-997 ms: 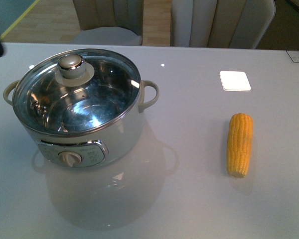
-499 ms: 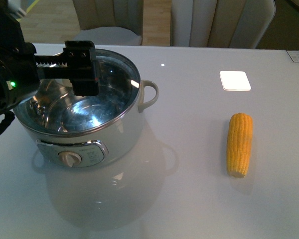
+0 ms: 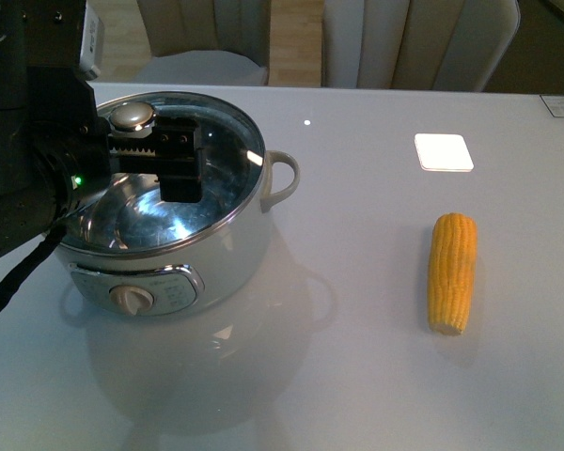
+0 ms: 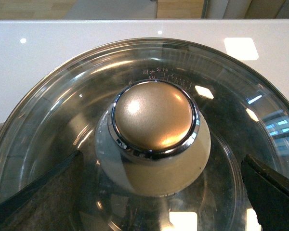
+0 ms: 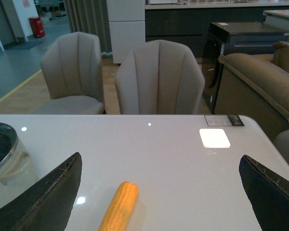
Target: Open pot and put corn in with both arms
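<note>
The cream-white pot (image 3: 235, 254) stands at the table's left with its glass lid (image 3: 221, 141) on; the lid's round knob (image 3: 133, 116) shows beside my left arm. My left gripper (image 3: 169, 160) hovers open over the lid. In the left wrist view the knob (image 4: 154, 120) lies between the open fingers (image 4: 38, 192), apart from both. The corn (image 3: 452, 272) lies on the table at the right, untouched. The right gripper (image 5: 159, 202) is open and empty above the table; the corn (image 5: 119, 207) lies ahead of it, and the pot's handle (image 5: 12, 163) shows at the edge.
A bright white square (image 3: 443, 152) lies on the grey table (image 3: 357, 357) behind the corn. A small label (image 3: 562, 105) sits at the far right edge. Upholstered chairs (image 3: 423, 42) stand beyond the far edge.
My left arm has come in from the left and moved over the pot lid; the gripper now sits further right and lower, with the knob showing again.
</note>
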{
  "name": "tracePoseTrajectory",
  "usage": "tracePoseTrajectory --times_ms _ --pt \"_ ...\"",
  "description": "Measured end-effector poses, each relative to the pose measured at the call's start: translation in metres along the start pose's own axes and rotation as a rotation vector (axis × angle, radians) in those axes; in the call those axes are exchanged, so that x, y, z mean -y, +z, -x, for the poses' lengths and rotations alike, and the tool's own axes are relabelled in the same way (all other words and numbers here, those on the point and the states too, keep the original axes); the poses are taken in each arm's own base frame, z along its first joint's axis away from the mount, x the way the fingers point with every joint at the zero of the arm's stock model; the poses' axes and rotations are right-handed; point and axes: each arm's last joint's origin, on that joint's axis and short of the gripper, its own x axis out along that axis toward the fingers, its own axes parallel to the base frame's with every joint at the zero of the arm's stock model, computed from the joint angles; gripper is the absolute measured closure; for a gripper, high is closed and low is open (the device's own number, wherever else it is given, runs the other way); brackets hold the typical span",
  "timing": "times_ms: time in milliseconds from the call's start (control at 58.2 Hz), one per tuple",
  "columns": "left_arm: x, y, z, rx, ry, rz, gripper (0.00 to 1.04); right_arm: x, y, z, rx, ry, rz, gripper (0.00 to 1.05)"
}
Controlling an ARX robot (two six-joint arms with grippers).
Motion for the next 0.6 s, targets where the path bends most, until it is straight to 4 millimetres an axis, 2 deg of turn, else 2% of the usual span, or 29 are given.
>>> tracePoseTrajectory --times_ms 206,275,567,602 --pt "-0.001 0.004 -0.012 0.003 0.005 0.008 0.08 0.0 0.0 0.0 0.0 0.0 0.0 0.09" --pt "-0.001 0.005 -0.015 0.006 0.008 0.01 0.13 0.0 0.0 0.0 0.0 0.0 0.0 0.09" --pt "-0.002 0.012 -0.023 0.028 0.014 0.019 0.58 0.0 0.0 0.0 0.0 0.0 0.0 0.09" --pt "-0.002 0.012 -0.024 0.026 0.017 0.017 0.59 0.0 0.0 0.0 0.0 0.0 0.0 0.09"
